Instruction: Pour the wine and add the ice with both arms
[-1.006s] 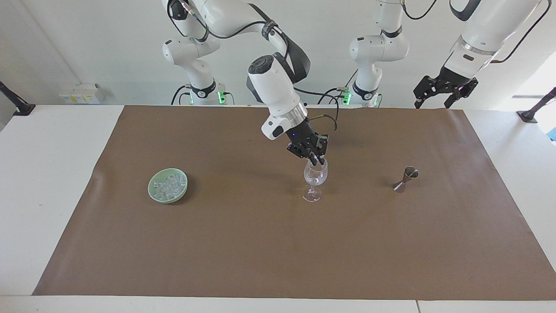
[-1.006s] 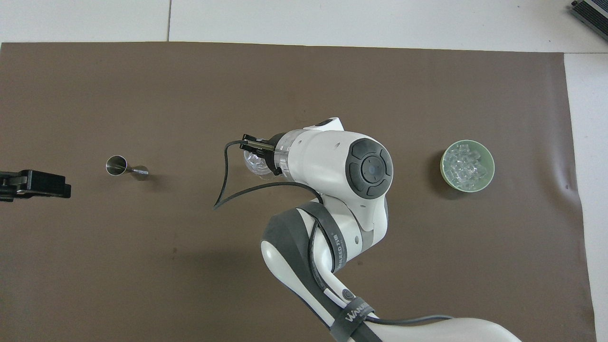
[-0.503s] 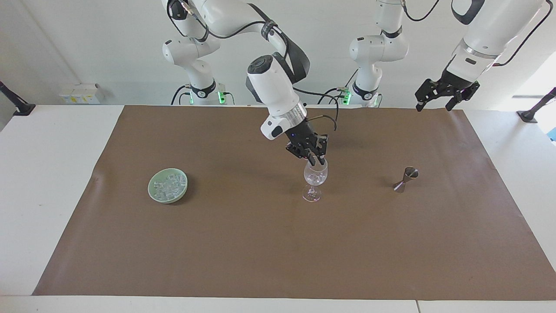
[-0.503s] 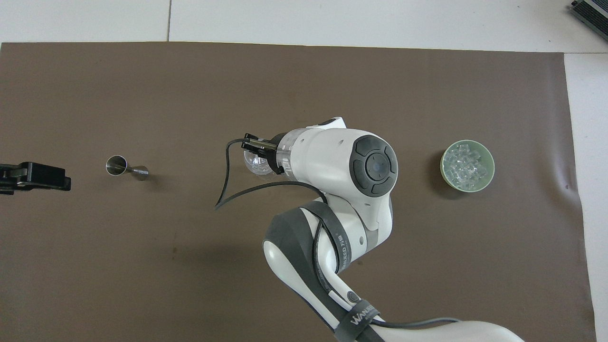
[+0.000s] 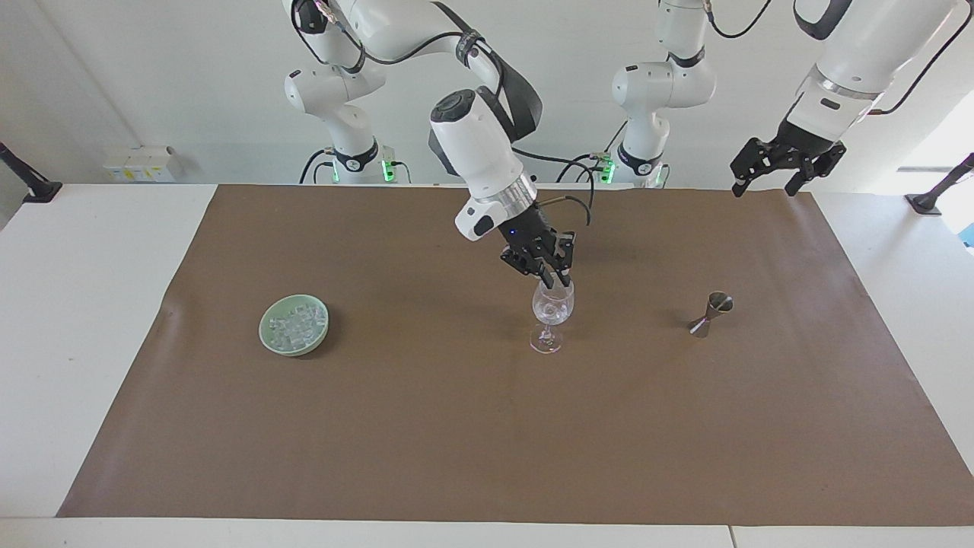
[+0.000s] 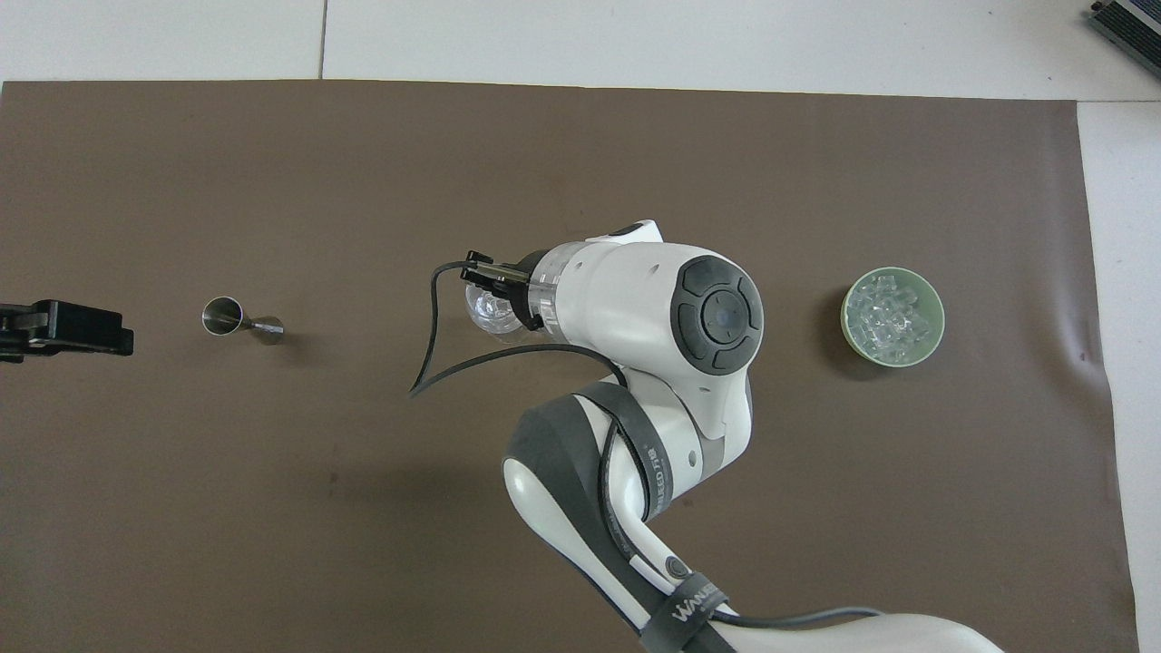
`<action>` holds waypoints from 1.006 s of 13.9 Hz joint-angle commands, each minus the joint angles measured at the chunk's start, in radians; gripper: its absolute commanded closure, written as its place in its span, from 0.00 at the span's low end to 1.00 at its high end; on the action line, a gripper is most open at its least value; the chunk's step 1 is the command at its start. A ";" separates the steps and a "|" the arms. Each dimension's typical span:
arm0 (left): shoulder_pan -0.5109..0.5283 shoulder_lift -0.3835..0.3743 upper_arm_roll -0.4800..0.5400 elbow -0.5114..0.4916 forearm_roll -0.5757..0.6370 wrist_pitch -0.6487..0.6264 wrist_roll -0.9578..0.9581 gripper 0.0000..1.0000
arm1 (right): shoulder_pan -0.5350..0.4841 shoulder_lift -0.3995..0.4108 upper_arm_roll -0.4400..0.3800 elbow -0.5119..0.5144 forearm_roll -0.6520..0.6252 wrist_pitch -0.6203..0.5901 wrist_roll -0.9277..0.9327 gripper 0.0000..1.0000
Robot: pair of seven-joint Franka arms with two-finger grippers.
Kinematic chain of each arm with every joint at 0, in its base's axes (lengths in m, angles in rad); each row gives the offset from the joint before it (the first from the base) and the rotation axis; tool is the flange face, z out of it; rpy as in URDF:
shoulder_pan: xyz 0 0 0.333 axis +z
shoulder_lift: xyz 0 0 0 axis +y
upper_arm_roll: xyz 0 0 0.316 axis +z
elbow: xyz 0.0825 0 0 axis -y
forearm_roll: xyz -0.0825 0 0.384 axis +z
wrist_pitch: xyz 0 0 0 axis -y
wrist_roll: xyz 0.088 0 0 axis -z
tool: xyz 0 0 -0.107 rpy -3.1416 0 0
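Brown mat (image 5: 456, 426), white table (image 5: 76, 304), wall sockets (image 5: 141, 162)

The ice (image 5: 295, 326) is a heap of small clear, glassy cubes filling a shallow pale-green bowl (image 5: 268, 337) that sits on the brown mat toward the right arm's end of the desk. A clear stemmed wine glass (image 5: 552, 313) stands upright near the middle of the mat, well apart from the bowl, with a few clear pieces showing in its bowl. A small metal jigger (image 5: 711, 313) stands upright toward the left arm's end, about as far from the robots as the glass.
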 commanded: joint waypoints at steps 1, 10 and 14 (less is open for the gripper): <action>-0.006 0.054 0.002 0.098 0.016 -0.013 0.002 0.00 | -0.013 -0.017 -0.006 0.009 0.007 -0.018 0.024 0.69; -0.036 0.110 0.025 0.080 0.017 -0.088 0.001 0.00 | -0.163 -0.067 -0.006 0.004 -0.214 -0.304 0.023 0.00; -0.035 0.103 0.022 0.091 0.017 -0.096 0.001 0.00 | -0.260 -0.078 -0.006 0.003 -0.262 -0.390 0.020 0.00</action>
